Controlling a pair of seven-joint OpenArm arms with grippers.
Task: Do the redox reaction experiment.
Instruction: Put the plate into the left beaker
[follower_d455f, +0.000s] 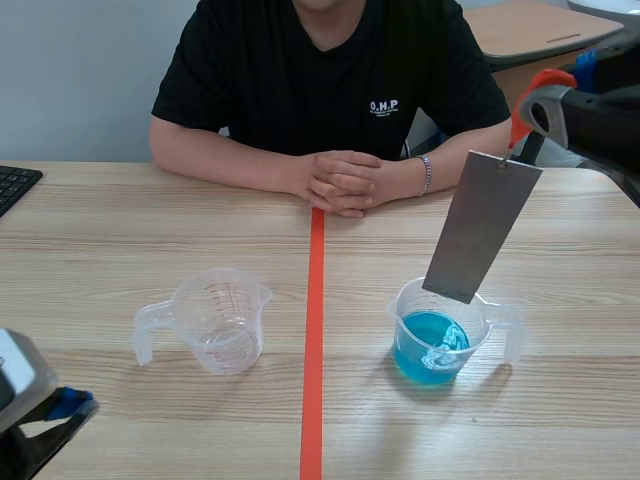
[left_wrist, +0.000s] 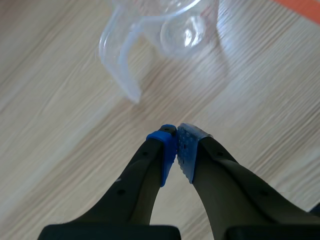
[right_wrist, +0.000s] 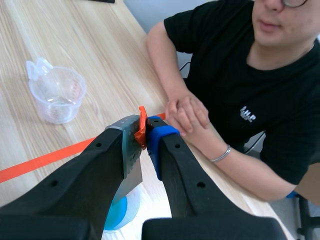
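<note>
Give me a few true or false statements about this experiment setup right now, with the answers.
1. The right gripper is shut on a grey metal strip. True.
2. The cup on the left arm's side holds blue liquid. False: it is clear and empty. The blue liquid is in the other cup, below the strip's lower end.
3. The left gripper is shut on nothing. True.
4. The person's hands are holding the empty cup. False: they rest clasped on the table, apart from both cups.
</note>
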